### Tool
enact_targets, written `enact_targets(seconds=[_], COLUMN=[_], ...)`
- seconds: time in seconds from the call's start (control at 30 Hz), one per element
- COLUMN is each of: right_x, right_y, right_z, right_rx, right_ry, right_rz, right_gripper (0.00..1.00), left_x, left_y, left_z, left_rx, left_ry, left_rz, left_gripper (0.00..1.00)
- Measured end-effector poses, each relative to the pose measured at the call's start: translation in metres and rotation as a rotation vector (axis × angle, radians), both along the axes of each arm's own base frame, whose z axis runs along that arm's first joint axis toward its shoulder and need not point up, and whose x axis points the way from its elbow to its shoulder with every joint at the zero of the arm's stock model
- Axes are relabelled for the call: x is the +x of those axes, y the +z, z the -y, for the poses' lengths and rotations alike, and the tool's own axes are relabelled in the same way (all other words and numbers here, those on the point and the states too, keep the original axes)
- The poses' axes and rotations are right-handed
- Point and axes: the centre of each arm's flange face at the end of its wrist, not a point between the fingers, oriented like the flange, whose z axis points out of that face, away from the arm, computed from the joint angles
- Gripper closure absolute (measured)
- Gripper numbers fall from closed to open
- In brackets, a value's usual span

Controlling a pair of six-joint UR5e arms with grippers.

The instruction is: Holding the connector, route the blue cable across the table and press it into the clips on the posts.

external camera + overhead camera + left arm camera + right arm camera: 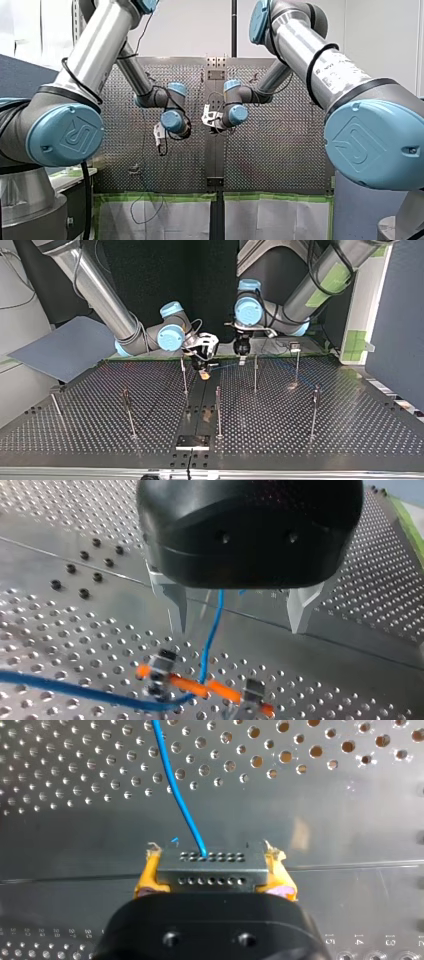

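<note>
2 robot arms meet over the middle of a perforated table. My right gripper is clamped on a grey connector, w/ yellow pads pressed on its 2 short ends. The blue cable leaves the connector's face and runs ahead of these fingers, away over the table, leaning a little to 1 side. My left gripper is spread wide and holds nothing: its 2 metal fingers straddle the cable w/o touching it. There the cable's long axis runs from under the gripper body out past the fingertips, approx. mid-gap and slightly nearer 1 finger, then curves off sideways. So the left arm is the nearer 1 to the free run of cable. Closing on it looks like the next step, prob. w/ little re-aiming. Thin posts stand just beside my left fingertips, w/ more further out. The clips there are plain to see, w/ the cable running down to them.
</note>
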Motion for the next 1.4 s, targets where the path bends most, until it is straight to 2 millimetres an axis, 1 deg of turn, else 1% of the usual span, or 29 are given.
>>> enact_targets(seconds=[0.1,0.3,0.4,0.8,0.93,1.03,1.07,1.1,1.13,1.17,1.2,1.23,1.27,1.3,1.33,1.37,1.4], right_x=[0.0,0.0,0.001,0.001,0.001,0.001,0.001,0.001,0.001,0.001,0.001,0.001,0.001,0.002,0.002,0.002,0.002], right_y=[0.0,0.0,0.0,0.0,0.0,0.0,0.0,0.0,0.0,0.0,0.0,0.0,0.0,0.0,0.0,0.0,0.0], right_z=[0.0,0.0,-0.001,-0.001,-0.001,-0.001,-0.001,-0.001,-0.001,-0.001,-0.001,-0.001,-0.002,-0.002,-0.002,-0.002,-0.003], right_rx=[0.0,0.001,0.004,0.01,0.01,0.01,0.01,0.01,0.01,0.01,0.01,0.009,0.009,0.009,0.009,0.008,0.008], right_ry=[0.001,0.002,0.009,0.017,0.017,0.017,0.017,0.017,0.017,0.017,0.018,0.018,0.018,0.018,0.019,0.02,0.021], right_rz=[0.0,0.002,0.006,0.011,0.011,0.011,0.011,0.011,0.011,0.011,0.01,0.01,0.009,0.009,0.008,0.007,0.007], right_gripper=[1.0,1.0,1.0,1.0,1.0,1.0,1.0,1.0,1.0,1.0,1.0,1.0,1.0,1.0,1.0,1.0,1.0], left_x=[0.008,0.026,0.037,0.068,0.069,0.068,0.068,0.068,0.068,0.067,0.067,0.067,0.067,0.066,0.066,0.066,0.065], left_y=[0.001,0.019,0.023,-0.003,-0.018,-0.024,-0.025,-0.025,-0.026,-0.026,-0.025,-0.025,-0.025,-0.024,-0.022,-0.02,-0.017], left_z=[0.003,0.012,0.013,0.015,0.014,0.015,0.015,0.015,0.016,0.016,0.016,0.016,0.016,0.016,0.017,0.017,0.017], left_rx=[-0.002,-0.021,-0.024,0.032,0.049,0.055,0.056,0.057,0.058,0.058,0.058,0.059,0.059,0.059,0.058,0.058,0.056], left_ry=[0.0,-0.015,-0.01,0.036,0.053,0.056,0.056,0.056,0.056,0.057,0.059,0.06,0.062,0.064,0.065,0.065,0.066], left_rz=[0.008,0.058,0.07,0.019,-0.007,-0.016,-0.017,-0.019,-0.019,-0.019,-0.019,-0.019,-0.019,-0.018,-0.018,-0.017,-0.017], left_gripper=[0.0,0.0,0.0,0.0,0.0,0.0,0.08,0.08,0.2,0.42,0.42,0.5,0.79,0.79,0.96,1.0,1.0])
